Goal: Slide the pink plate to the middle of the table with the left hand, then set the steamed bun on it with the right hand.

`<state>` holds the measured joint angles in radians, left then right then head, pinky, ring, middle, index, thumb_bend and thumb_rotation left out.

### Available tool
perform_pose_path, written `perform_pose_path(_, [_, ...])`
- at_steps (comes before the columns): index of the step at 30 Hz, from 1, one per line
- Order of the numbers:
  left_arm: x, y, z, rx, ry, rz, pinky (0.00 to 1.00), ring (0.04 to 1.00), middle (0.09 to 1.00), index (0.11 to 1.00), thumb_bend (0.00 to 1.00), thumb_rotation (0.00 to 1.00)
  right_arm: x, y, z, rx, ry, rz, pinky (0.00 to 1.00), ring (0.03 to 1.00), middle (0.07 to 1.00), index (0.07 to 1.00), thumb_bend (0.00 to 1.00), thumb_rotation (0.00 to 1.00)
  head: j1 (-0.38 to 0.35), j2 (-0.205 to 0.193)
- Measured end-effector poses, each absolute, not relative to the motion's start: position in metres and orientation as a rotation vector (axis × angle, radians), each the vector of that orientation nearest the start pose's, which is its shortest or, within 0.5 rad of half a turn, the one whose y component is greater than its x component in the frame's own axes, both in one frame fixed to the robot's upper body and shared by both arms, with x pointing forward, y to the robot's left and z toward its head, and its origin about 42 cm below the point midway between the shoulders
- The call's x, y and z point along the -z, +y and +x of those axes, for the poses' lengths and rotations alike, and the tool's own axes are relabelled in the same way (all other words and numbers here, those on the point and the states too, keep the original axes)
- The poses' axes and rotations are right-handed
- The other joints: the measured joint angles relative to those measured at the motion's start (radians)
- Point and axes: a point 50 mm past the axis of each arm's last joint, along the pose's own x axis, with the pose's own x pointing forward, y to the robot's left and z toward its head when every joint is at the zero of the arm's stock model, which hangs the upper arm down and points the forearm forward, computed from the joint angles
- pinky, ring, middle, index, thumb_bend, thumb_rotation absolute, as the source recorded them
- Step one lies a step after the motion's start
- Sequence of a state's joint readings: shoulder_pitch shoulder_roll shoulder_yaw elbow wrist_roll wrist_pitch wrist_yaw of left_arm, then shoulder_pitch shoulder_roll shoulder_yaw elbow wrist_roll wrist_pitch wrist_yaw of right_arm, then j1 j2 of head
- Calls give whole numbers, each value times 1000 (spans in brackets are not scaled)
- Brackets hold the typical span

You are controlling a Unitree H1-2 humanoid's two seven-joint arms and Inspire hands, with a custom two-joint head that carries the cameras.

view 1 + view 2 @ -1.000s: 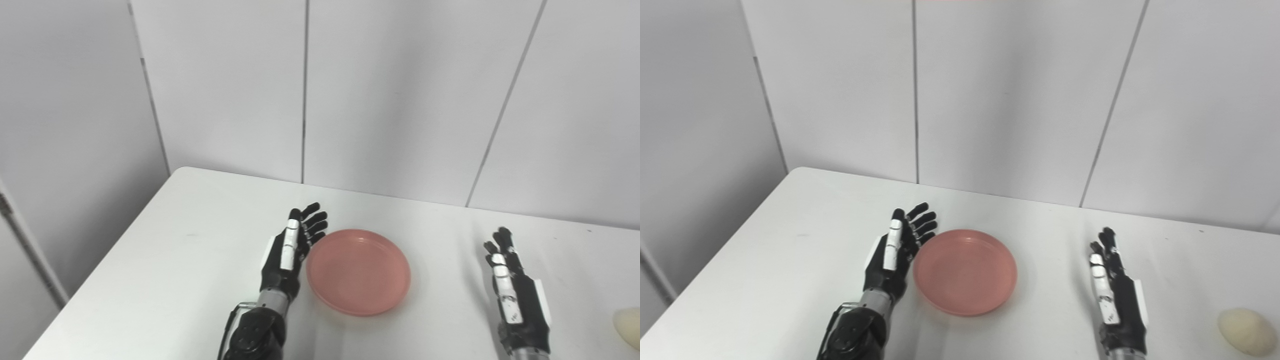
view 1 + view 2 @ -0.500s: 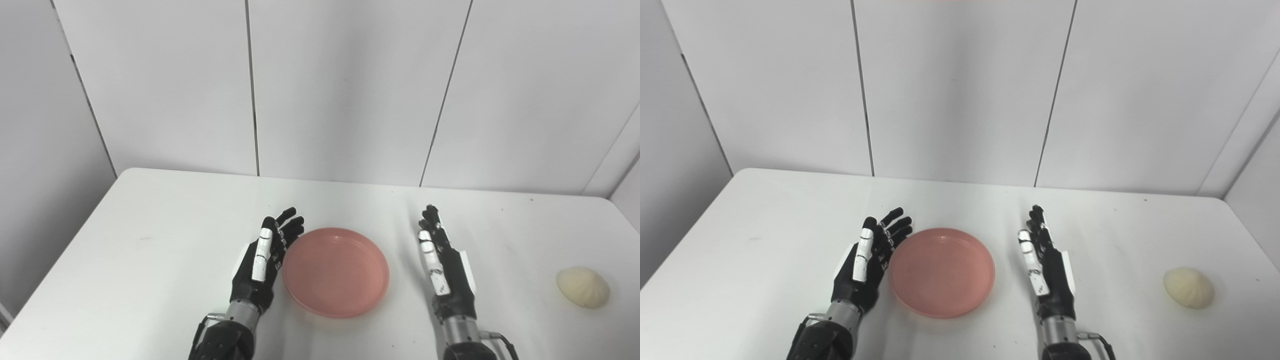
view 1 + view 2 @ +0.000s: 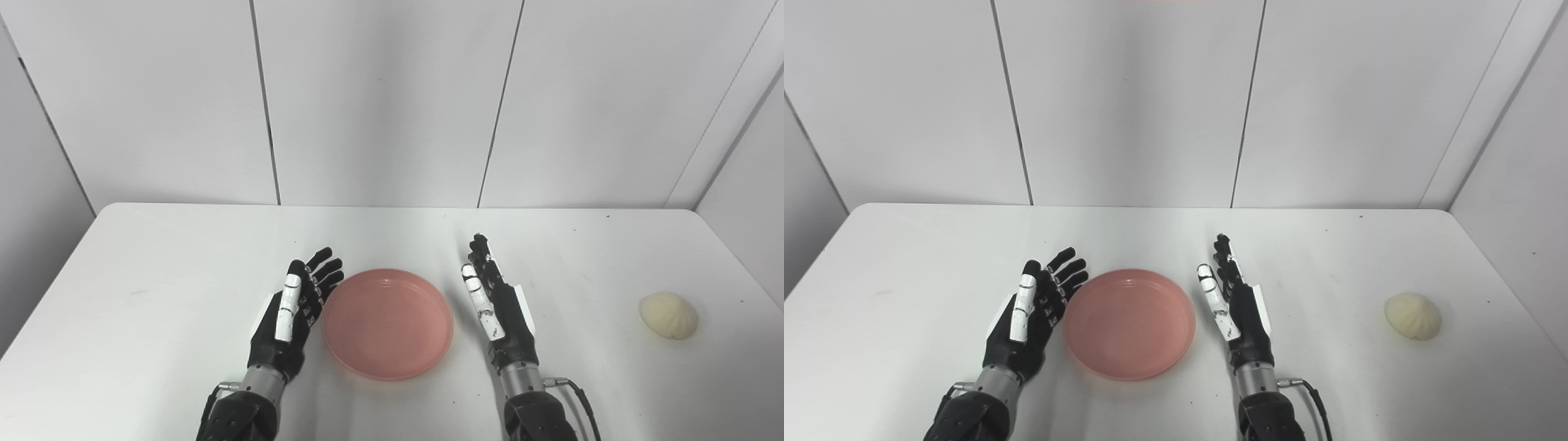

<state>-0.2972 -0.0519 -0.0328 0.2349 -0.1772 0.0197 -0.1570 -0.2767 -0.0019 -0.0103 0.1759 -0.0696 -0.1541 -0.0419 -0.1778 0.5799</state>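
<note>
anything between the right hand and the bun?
Nothing. Between the right hand and the steamed bun there is only bare white table; both eye views show it. The pink plate lies on the hand's other side.

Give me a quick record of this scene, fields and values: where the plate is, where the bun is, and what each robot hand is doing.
pink plate: near the table's middle, nothing on it
steamed bun: on the table, far right, apart from the plate
left robot hand: open, close beside the plate's left rim; contact cannot be told
right robot hand: open, just right of the plate, holds nothing
step not yet done: bun onto plate
</note>
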Motion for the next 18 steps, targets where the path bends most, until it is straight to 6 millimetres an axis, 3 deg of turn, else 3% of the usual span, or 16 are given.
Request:
perform_pose_path(3, [-124, 146, 375, 301, -41, -193, 998, 980, 959, 935, 661, 1000, -152, -203, 370, -4, -267, -104, 959, 931, 929, 933, 609, 759, -25, -5])
perform_pose_path(4, [-124, 146, 376, 304, -42, -191, 999, 989, 970, 945, 662, 1000, -158, -208, 372, 3, -276, -136, 910, 917, 915, 917, 568, 716, -31, -6])
perform_pose_path(8, [-123, 147, 379, 310, -50, -185, 1000, 993, 980, 959, 656, 1000, -196, -245, 379, 62, -311, -328, 843, 899, 894, 892, 573, 670, -104, -25])
perform_pose_path(12, [-123, 149, 384, 316, -51, -176, 1000, 995, 985, 968, 661, 1000, -237, -283, 382, 126, -323, -465, 828, 869, 871, 871, 600, 673, -126, -34])
perform_pose_path(18, [-124, 153, 385, 323, -53, -165, 1000, 999, 990, 971, 639, 1000, -266, -317, 375, 72, -241, -710, 764, 833, 840, 827, 675, 721, -198, -57])
